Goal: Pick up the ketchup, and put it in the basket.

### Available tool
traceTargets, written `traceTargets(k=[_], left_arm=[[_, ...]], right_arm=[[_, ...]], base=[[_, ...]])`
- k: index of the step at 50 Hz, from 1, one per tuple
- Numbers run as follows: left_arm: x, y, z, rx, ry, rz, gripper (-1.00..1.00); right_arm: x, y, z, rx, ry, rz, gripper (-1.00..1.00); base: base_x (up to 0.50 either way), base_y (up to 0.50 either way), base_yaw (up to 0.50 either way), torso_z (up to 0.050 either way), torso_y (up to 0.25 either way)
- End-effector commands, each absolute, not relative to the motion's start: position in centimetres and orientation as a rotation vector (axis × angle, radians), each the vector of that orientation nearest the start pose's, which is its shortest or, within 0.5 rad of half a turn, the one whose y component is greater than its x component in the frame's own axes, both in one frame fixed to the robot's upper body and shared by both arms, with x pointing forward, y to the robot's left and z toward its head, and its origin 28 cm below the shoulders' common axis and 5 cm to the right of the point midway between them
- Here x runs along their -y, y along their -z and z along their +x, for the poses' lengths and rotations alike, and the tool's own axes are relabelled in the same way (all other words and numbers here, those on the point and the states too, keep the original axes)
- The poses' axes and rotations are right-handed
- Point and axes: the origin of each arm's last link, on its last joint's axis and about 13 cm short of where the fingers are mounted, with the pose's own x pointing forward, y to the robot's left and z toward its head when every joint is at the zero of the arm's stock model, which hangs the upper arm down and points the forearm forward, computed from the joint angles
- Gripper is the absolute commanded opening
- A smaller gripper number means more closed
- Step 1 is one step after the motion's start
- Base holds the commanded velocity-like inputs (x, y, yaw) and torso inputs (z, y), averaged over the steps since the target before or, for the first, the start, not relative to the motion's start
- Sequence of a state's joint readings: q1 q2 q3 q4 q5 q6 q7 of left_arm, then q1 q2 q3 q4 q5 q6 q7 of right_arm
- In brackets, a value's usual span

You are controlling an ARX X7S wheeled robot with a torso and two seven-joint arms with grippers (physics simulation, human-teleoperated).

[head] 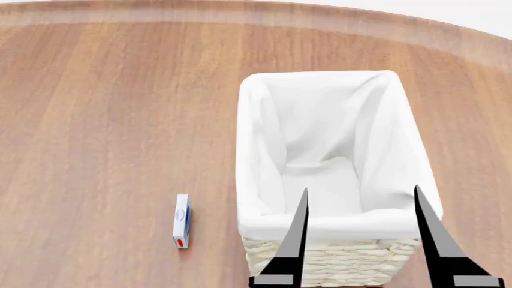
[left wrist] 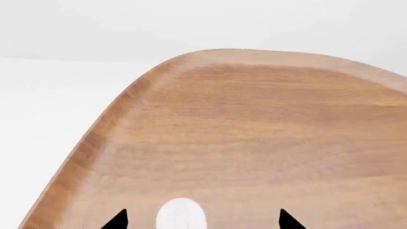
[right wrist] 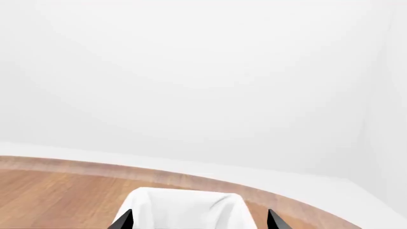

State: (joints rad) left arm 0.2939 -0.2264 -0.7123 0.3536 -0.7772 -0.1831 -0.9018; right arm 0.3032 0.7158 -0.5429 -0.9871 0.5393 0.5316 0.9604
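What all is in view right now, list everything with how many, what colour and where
basket: one, cream wicker with a white cloth liner, on the table at the right of the head view; nothing shows inside but the liner
small box: one, white and blue with a red spot, lying flat on the table beside the basket, apart from it
white round thing: one, white, between the left fingertips in the left wrist view; too cropped to name
ketchup: none visible in any view
table: one, brown wood with a rounded edge, under everything
right gripper: one, dark fingers spread, over the basket's near end, holding nothing
left gripper: one, dark, only fingertips show, spread, above the table
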Motion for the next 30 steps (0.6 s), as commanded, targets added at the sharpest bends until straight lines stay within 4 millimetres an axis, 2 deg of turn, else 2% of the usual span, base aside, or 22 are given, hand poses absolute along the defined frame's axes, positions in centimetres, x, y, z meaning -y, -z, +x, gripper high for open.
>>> traceTargets(k=[1,18,30], left_arm=[[-37.1,-5.8,11.8,-0.042,-1.364,-0.423,1.0],[-37.9,-4.6,11.9,-0.075,-1.376,-0.403,1.0],[-38.1,-3.6,12.9,-0.072,-1.307,-0.378,1.0]], right_arm=[[8.7,-17.5,15.7,0.363,0.025,-0.124,1.0],[8.7,-17.7,15.7,0.365,0.027,-0.128,1.0],[8.7,-17.6,15.6,0.368,0.028,-0.126,1.0]], base=[[0.0,0.0,0.0,0.0,0.0],[0.0,0.0,0.0,0.0,0.0],[0.0,0.0,0.0,0.0,0.0]])
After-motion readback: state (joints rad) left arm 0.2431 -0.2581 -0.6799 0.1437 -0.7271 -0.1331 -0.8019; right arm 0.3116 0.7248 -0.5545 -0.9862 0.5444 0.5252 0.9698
